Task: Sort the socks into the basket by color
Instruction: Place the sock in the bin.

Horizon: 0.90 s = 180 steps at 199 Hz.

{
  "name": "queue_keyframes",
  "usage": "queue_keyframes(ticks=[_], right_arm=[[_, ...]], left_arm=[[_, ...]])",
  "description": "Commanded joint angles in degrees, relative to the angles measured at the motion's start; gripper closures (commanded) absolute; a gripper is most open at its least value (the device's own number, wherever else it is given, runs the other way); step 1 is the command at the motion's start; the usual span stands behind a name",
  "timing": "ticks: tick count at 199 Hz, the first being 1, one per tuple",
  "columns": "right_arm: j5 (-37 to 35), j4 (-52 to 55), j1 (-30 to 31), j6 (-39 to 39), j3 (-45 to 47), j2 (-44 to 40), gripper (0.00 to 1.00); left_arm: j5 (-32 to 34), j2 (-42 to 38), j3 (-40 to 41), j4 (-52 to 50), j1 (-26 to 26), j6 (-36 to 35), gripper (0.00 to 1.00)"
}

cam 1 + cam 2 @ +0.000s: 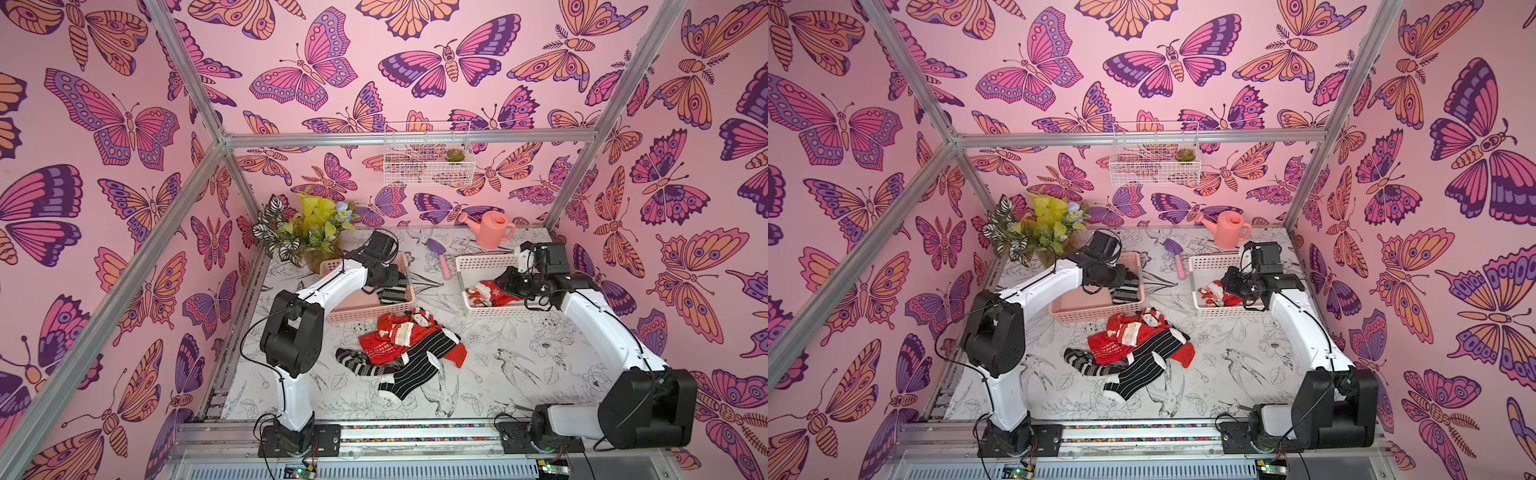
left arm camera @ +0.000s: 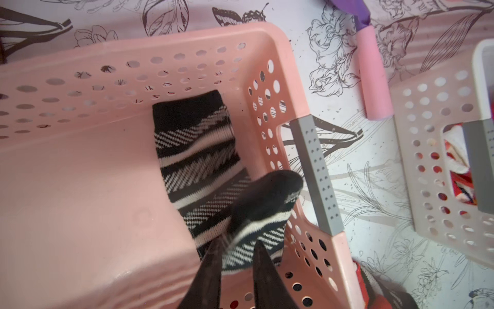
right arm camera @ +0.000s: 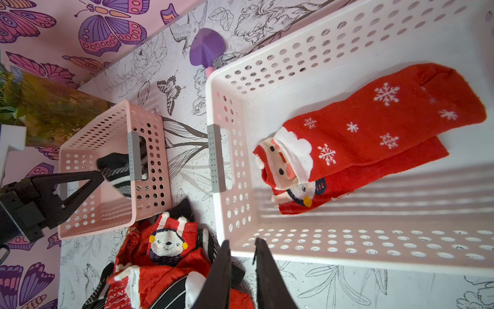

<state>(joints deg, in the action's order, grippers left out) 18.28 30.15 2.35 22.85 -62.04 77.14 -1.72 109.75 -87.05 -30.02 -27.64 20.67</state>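
A pile of socks (image 1: pixel 409 345), red patterned and black-and-white striped, lies mid-table, also in the right wrist view (image 3: pixel 165 256). My left gripper (image 2: pixel 238 242) hangs over the pink basket (image 2: pixel 270 34), jaws slightly open, just letting go of a black-and-white sock. The sock (image 2: pixel 197 160) is in that basket, still at its tips. In a top view the left gripper (image 1: pixel 395 280) is above this sock (image 1: pixel 392 293). Two red socks (image 3: pixel 374 128) lie in the white basket (image 3: pixel 347 259). My right gripper (image 3: pixel 242 240) is open and empty over that basket's near rim.
A potted plant (image 1: pixel 303 232) stands at the back left beside the pink basket (image 1: pixel 365 313). A pink watering can (image 1: pixel 490 228) stands at the back wall. A purple trowel with a pink handle (image 1: pixel 440 255) lies between the baskets. A wire basket (image 1: pixel 428 153) hangs on the wall.
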Motion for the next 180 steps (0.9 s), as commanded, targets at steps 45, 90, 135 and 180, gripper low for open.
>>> queue_keyframes(ticks=[45,90,135,180], right_arm=[[0.17,-0.44,0.44,-0.11,-1.03,0.65,0.79],[0.43,-0.71,0.47,-0.28,-0.60,1.03,0.79],[-0.38,0.38,1.73,-1.02,-0.94,2.17,0.78],[-1.41,2.05,4.38,-1.67,-2.34,3.19,0.78]], left_arm=[[0.22,-0.85,1.52,0.36,0.92,-0.01,0.70],[-0.78,-5.23,3.11,0.20,0.92,0.93,0.67],[-1.27,-12.99,10.76,0.09,0.61,2.75,0.62],[-0.85,-20.49,18.54,-1.25,-2.51,3.50,0.54]])
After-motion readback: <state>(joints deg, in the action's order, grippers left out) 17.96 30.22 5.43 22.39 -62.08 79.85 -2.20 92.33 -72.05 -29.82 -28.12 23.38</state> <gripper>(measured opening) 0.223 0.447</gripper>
